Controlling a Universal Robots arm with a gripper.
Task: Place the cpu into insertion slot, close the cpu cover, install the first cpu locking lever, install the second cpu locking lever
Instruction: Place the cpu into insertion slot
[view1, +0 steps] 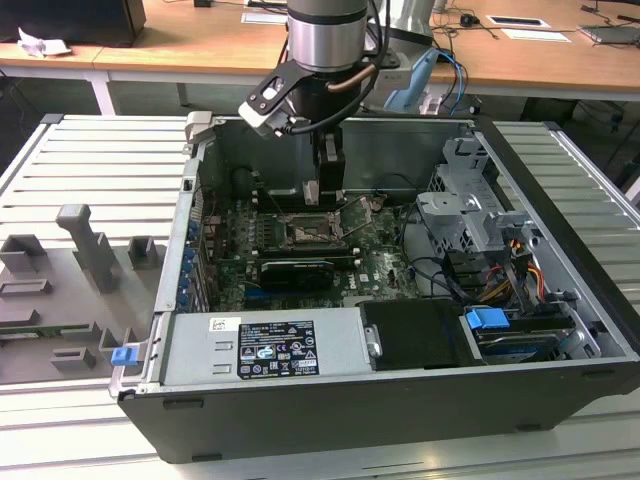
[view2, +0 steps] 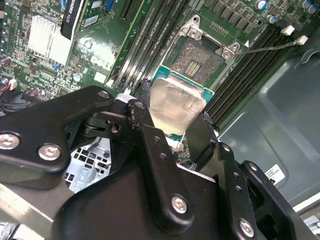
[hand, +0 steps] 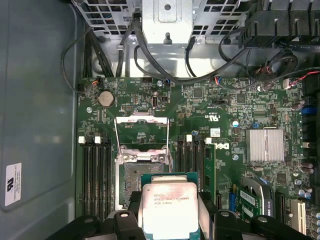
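Fingers (view2: 202, 137) pinch the cpu (hand: 170, 210) by opposite edges, near the insertion slot (hand: 140, 177); probably light, rigid, fragile underneath.

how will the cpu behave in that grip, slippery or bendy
Probably stiff: the cpu is a flat metal-topped plate, gripped at its edges by the gripper. Its smooth shiny top suggests it could slip. Thin and flat, it likely won't roll.
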